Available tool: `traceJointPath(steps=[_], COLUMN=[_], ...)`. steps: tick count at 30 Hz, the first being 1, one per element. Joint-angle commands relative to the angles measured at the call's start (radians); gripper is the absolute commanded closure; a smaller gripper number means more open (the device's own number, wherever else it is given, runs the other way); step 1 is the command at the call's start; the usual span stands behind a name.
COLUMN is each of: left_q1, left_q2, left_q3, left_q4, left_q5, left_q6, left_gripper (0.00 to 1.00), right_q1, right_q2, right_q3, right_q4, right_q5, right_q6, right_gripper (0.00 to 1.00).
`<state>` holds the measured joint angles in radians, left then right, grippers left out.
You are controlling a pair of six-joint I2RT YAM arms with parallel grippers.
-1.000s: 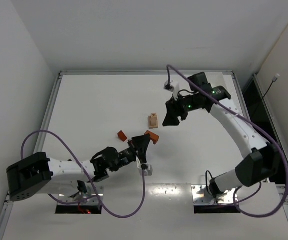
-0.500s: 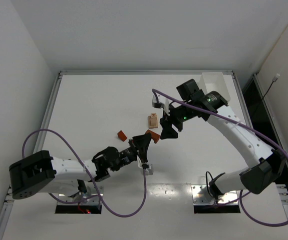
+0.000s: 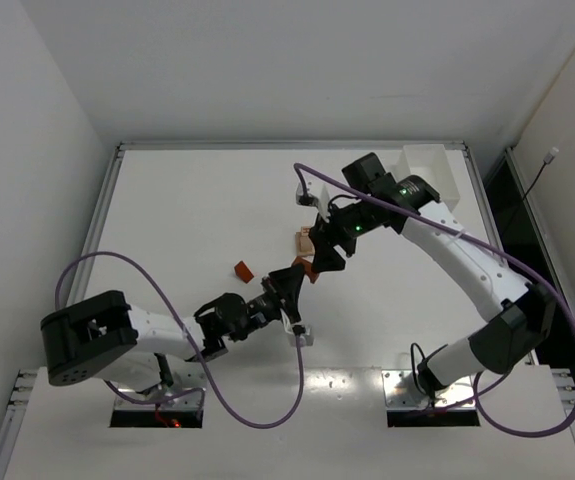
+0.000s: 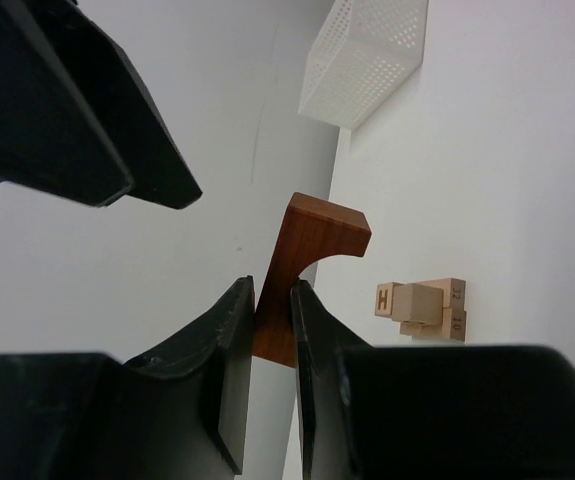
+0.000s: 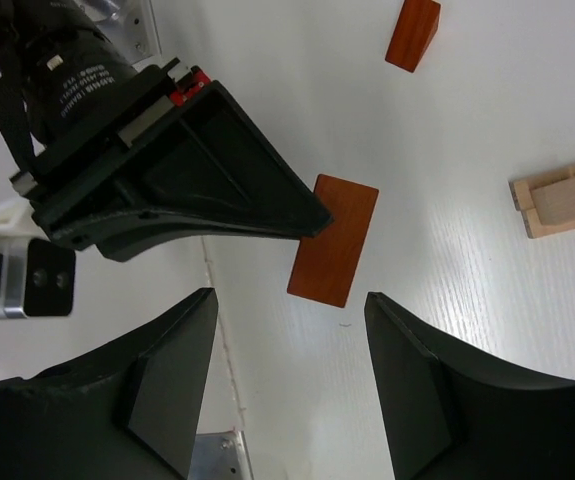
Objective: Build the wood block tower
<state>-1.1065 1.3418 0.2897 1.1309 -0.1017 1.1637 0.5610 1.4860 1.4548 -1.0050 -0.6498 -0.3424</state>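
My left gripper [image 4: 272,292] is shut on the lower end of a reddish-brown arch block [image 4: 307,250], held above the table. In the top view this block [image 3: 308,268] sits just in front of the wood block tower [image 3: 305,240], a low cluster of pale tan blocks also visible in the left wrist view [image 4: 422,310]. My right gripper [image 5: 289,300] is open, its fingers held just short of the free end of the arch block [image 5: 334,240] without touching it. A reddish-brown wedge [image 3: 242,270] lies apart on the table to the left.
A white perforated bin [image 3: 429,170] stands at the back right, seen far off in the left wrist view too [image 4: 367,55]. The two grippers [image 3: 292,280] [image 3: 325,257] crowd close together beside the tan blocks. A raised rim [image 3: 117,150] borders the table.
My right arm has edged left and toward me, closer to the held arch block. The left gripper has edged slightly right, still holding the block.
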Motion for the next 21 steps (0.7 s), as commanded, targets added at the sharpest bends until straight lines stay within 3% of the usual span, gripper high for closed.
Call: traceJointPath(steps=[1, 21], left_q1=[-0.006, -0.006], left_q2=[0.052, 0.051], left_q3=[0.043, 0.081], left_q4=[0.141, 0.178], left_q5=[-0.033, -0.053], left_q6=[0.03, 0.042], left_gripper=[1.0, 1.0], right_q1=[0.008, 0.036], right_q2=[0.01, 0.019], right_q3=[0.026, -0.031], right_q4=[0.052, 0.063], right_q5=[0.001, 0.052], right_q6=[0.065, 0.013], right_gripper=[0.42, 0.49])
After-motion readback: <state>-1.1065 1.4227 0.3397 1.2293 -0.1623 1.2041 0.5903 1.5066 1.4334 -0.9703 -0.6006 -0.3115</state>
